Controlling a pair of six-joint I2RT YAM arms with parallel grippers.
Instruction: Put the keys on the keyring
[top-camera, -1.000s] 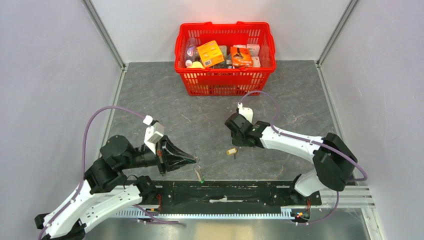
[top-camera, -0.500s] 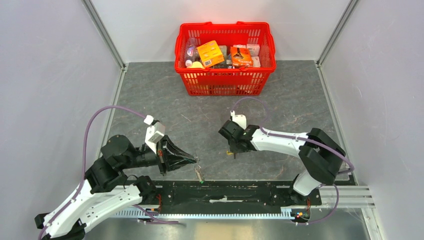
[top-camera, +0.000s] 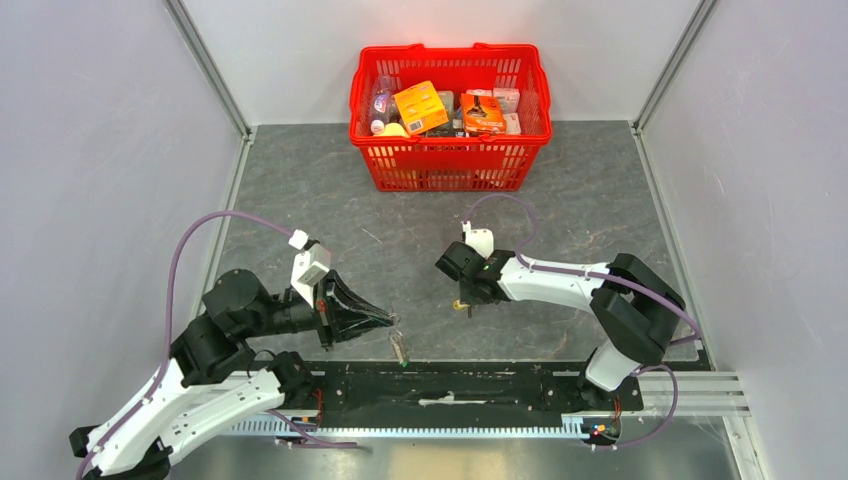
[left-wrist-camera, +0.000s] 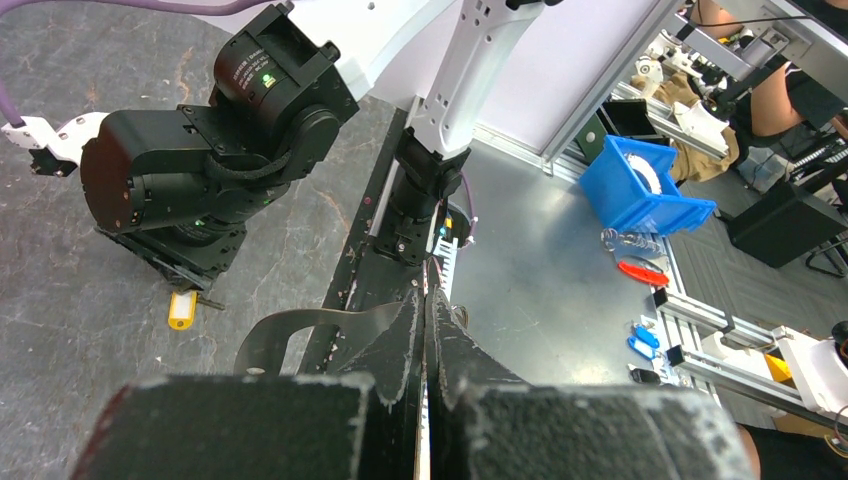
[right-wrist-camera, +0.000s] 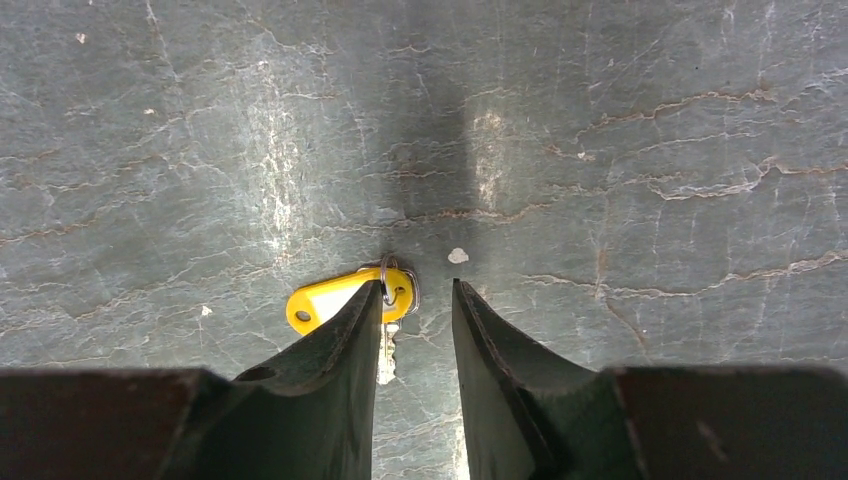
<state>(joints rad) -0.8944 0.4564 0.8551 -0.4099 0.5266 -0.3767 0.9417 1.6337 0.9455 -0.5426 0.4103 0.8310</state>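
The yellow key (right-wrist-camera: 335, 298) lies flat on the grey table with a small metal ring through its head and its blade pointing toward me. My right gripper (right-wrist-camera: 415, 290) is open and points down at it; its left finger covers part of the yellow head, and the ring end sits between the jaws. In the top view the right gripper (top-camera: 462, 300) hides most of that key. My left gripper (top-camera: 385, 322) is shut, with a thin grey wire, apparently the keyring (top-camera: 394, 319), at its tips. The green key (top-camera: 401, 351) lies just below those tips. The left wrist view shows the yellow key (left-wrist-camera: 180, 308).
A red basket (top-camera: 450, 160) full of packets stands at the back centre. A black rail (top-camera: 450, 385) runs along the near edge between the arm bases. Grey walls close in the left and right sides.
My right gripper has moved down over the yellow key, which showed beside it before. My left arm has stayed still.
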